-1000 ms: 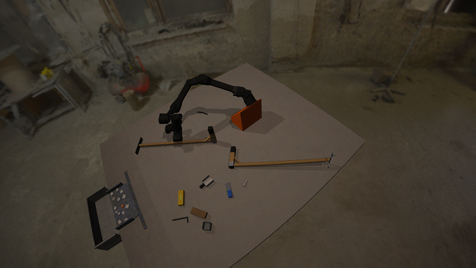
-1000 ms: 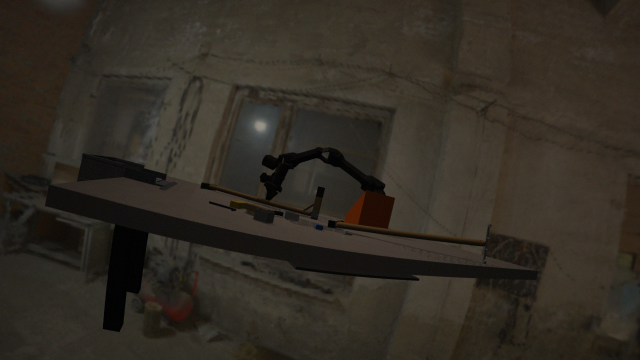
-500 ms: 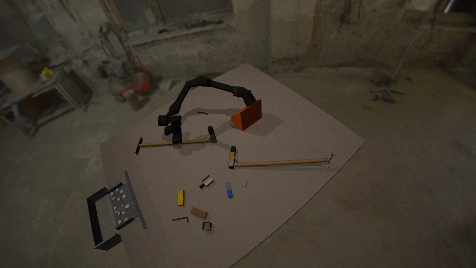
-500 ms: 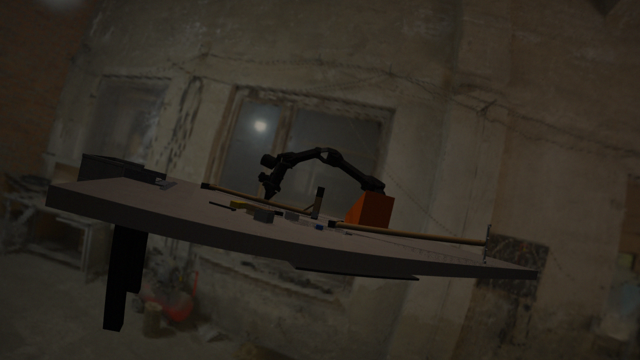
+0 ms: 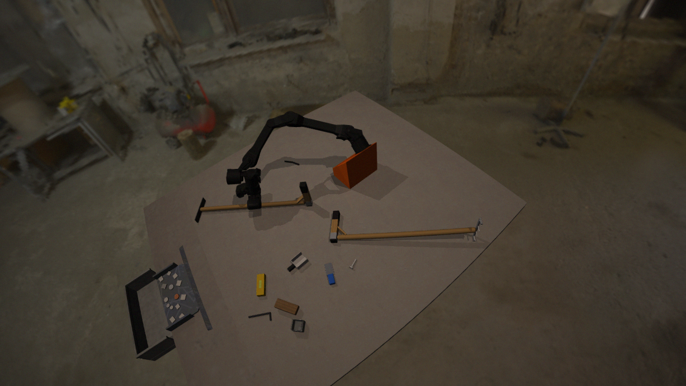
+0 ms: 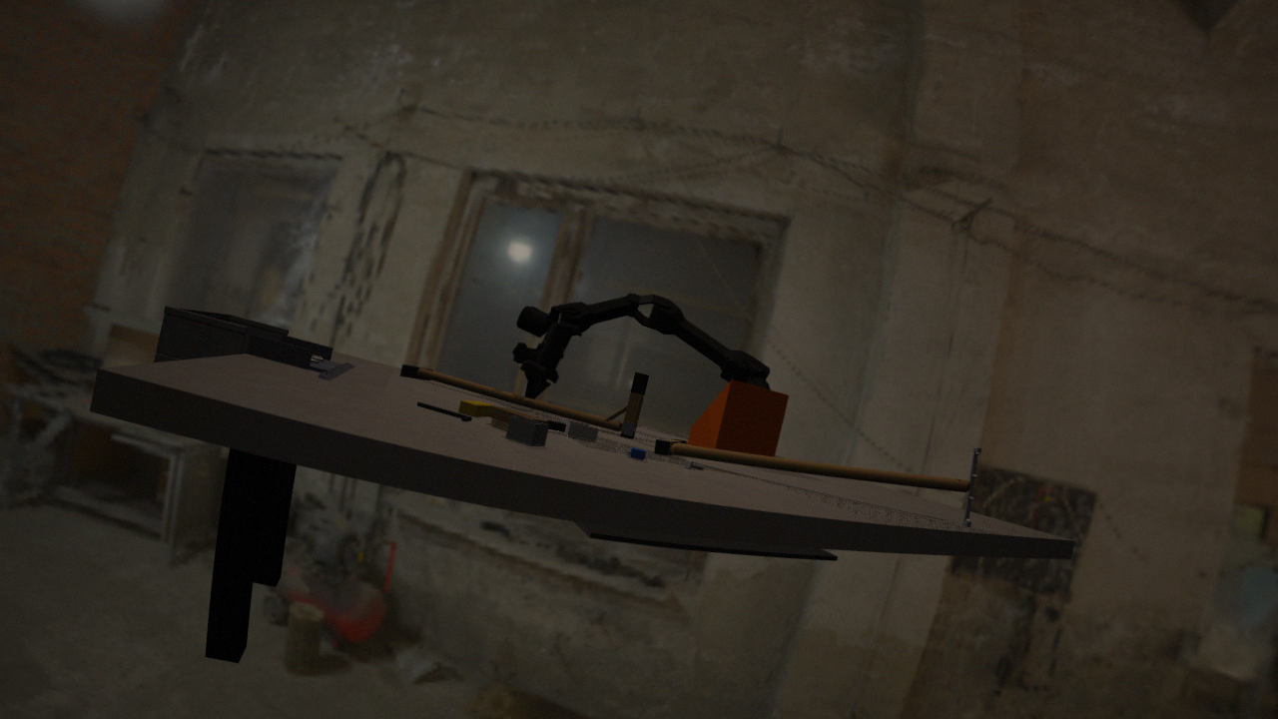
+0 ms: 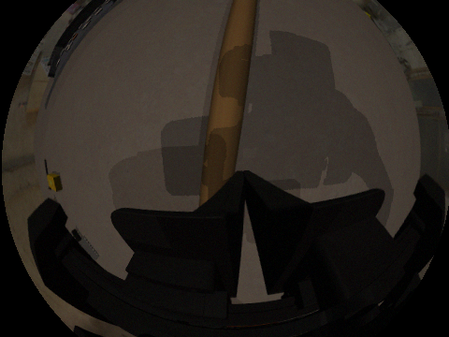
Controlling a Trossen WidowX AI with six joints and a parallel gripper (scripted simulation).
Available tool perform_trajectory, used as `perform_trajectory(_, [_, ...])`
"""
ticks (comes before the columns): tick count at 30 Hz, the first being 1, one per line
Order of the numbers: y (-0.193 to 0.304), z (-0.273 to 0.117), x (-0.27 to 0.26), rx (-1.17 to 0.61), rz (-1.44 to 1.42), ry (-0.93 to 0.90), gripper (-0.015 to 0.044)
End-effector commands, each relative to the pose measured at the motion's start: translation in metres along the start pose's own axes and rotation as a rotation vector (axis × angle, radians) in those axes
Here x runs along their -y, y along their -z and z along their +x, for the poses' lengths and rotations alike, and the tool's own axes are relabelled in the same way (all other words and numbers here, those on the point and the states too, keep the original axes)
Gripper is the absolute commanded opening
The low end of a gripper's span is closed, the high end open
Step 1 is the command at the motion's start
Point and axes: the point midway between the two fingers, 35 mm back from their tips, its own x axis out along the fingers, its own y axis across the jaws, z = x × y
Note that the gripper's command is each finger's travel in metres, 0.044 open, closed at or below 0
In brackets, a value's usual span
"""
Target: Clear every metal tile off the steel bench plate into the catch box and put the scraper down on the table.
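Observation:
My gripper (image 5: 254, 206) (image 6: 534, 391) (image 7: 242, 176) is shut with nothing between its fingers, pointing down just above the long scraper's wooden handle (image 5: 278, 203) (image 6: 486, 388) (image 7: 236, 56). In the wrist view the handle passes to the left of the fingertips and partly behind the left finger. The scraper lies on the table, its black blade (image 5: 200, 209) at the left end and an upright grip block (image 5: 305, 193) (image 6: 634, 403) at the other. The steel bench plate (image 5: 191, 303) carries several small pale tiles and one orange tile (image 5: 176, 296). The dark catch box (image 5: 135, 319) (image 6: 201, 337) adjoins its far end.
A second long tool (image 5: 407, 234) (image 6: 822, 465) with metal prongs lies to the right. A yellow box (image 5: 260, 284), a wooden block (image 5: 286, 306), a blue-handled tool (image 5: 330, 279), a small scoop (image 5: 298, 261) and a hex key (image 5: 260, 315) lie nearer the plate. The arm's orange base (image 5: 363, 165) stands behind.

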Motion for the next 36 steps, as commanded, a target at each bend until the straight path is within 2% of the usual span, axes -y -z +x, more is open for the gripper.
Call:
perform_trajectory(1, [0.002, 0.004, -0.005, -0.009, 0.001, 0.002, 0.0])
perform_trajectory(36, [-0.004, 0.005, -0.04, -0.008, 0.001, 0.002, 0.0])
